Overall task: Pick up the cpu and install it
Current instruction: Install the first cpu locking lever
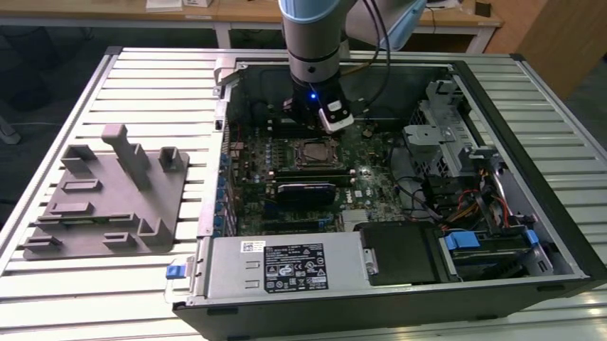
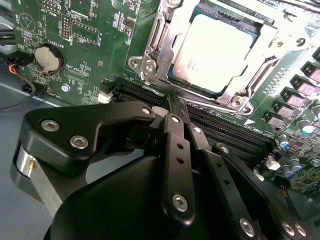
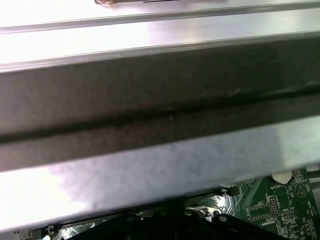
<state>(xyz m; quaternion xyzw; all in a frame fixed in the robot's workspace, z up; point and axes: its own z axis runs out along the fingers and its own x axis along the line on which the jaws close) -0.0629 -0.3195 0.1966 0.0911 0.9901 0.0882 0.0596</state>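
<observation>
The cpu (image 2: 215,50) lies flat in the motherboard's socket, its silvery top bright, with the metal socket frame (image 2: 150,55) open around it. In the exterior view the cpu (image 1: 313,151) sits mid-board inside the open computer case. My gripper (image 2: 172,104) hangs just beside the socket, over the memory slots. Its black fingers (image 2: 175,145) are shut together with nothing between them. From outside, my gripper (image 1: 306,128) hovers just behind the socket, under the arm's wrist.
The green motherboard (image 1: 374,188) lies in the case (image 1: 559,220), with a power supply (image 1: 284,266) at the front and a drive cage (image 1: 446,142) on the exterior view's right. A grey fixture tray (image 1: 104,199) stands on the slatted table (image 1: 124,85) on the exterior view's left. A case wall (image 3: 160,115) looms close in the first wrist view.
</observation>
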